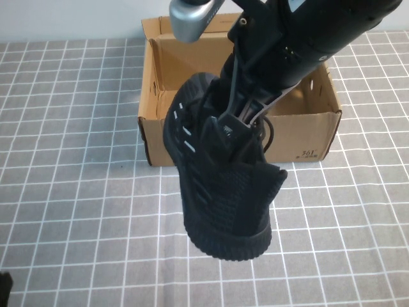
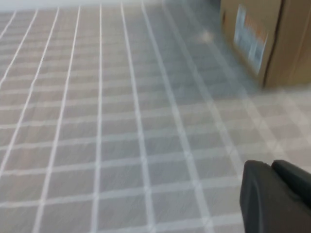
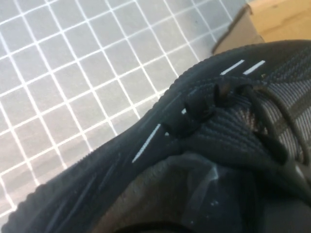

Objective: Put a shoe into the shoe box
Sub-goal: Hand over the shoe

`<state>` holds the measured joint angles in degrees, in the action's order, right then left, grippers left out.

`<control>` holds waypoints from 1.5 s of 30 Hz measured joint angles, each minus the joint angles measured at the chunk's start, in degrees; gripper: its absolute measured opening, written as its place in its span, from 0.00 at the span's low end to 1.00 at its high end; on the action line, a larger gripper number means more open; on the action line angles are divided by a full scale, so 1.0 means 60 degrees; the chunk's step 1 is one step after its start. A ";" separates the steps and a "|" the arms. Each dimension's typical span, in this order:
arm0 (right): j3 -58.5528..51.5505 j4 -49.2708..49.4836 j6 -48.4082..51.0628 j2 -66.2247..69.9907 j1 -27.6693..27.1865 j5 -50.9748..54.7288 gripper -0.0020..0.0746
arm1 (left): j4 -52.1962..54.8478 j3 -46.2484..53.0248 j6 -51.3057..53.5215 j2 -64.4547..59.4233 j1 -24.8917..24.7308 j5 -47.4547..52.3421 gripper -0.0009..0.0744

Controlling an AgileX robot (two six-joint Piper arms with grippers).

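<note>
The black knit shoe (image 1: 220, 185) hangs in the air, heel tilted down toward the near side, just in front of the open brown shoe box (image 1: 307, 131). My right gripper (image 1: 241, 120) comes down from the upper right and is shut on the shoe at its tongue and collar. The right wrist view is filled by the shoe (image 3: 204, 131), with its laces and white stripes, and shows a corner of the shoe box (image 3: 277, 19). My left gripper (image 2: 272, 167) is shut on nothing, low over the cloth, with the shoe box (image 2: 272, 39) off to one side.
A grey cloth with a white grid (image 1: 70, 160) covers the table. The box's near wall (image 1: 160, 137) stands right behind the hanging shoe. A dark edge of the left arm (image 1: 4, 289) shows at the near left corner.
</note>
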<state>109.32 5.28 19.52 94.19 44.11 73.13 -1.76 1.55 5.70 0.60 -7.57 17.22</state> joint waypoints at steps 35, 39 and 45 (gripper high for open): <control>0.2608 -0.0880 -0.1694 0.1997 -0.0354 0.0079 0.02 | -0.7131 -0.6731 0.6583 -0.7355 0.0000 0.2758 0.01; 0.2645 -0.1026 -0.1981 0.2101 -0.0469 0.0079 0.02 | -0.9113 -0.7230 0.8506 -0.8420 0.0000 0.2744 0.01; 0.2658 -0.1074 -0.2392 0.2195 -0.0897 0.0079 0.02 | -1.0151 -0.8049 0.9692 -0.9348 -0.1218 0.2425 0.01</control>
<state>125.27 -1.16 5.17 107.36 38.73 73.60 -62.67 -46.75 63.86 -55.49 -14.88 31.77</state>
